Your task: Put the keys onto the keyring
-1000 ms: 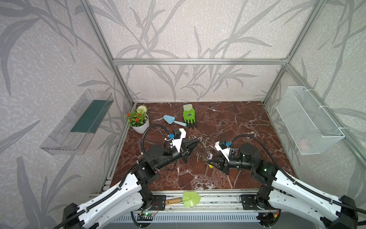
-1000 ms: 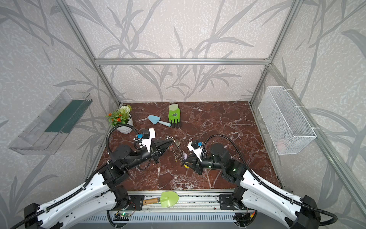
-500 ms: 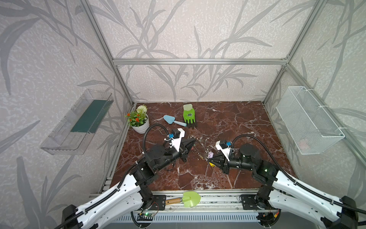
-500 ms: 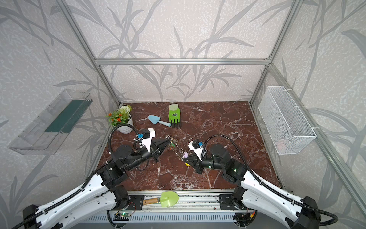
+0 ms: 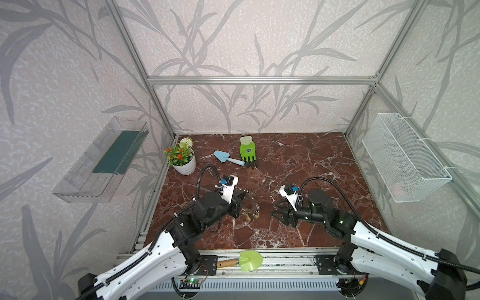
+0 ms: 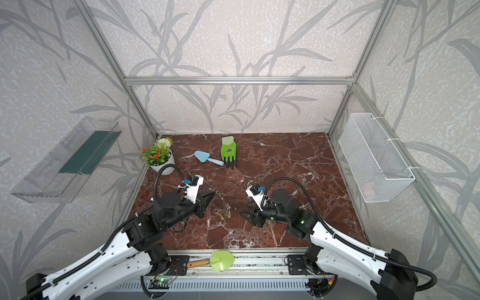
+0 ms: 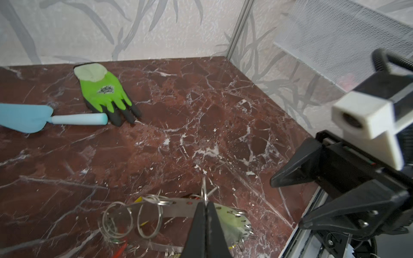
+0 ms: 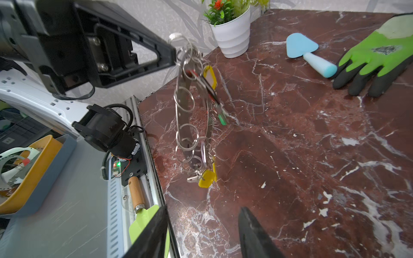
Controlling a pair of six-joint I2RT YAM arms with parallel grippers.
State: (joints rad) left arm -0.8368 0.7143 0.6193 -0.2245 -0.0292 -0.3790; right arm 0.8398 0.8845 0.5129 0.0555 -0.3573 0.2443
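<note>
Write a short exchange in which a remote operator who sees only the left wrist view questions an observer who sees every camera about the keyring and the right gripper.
Operator: My left gripper is shut on the keyring, but the ring runs out of my frame. How does it hang?
Observer: In the right wrist view it dangles from your fingertips, nearly edge-on, with a yellow-tagged key at its lowest point.
Operator: I see the right gripper only from the side. Is anything between its fingers?
Observer: No. Its own wrist view shows the fingers apart with bare marble between them, and the ring hangs clear of them.
</note>
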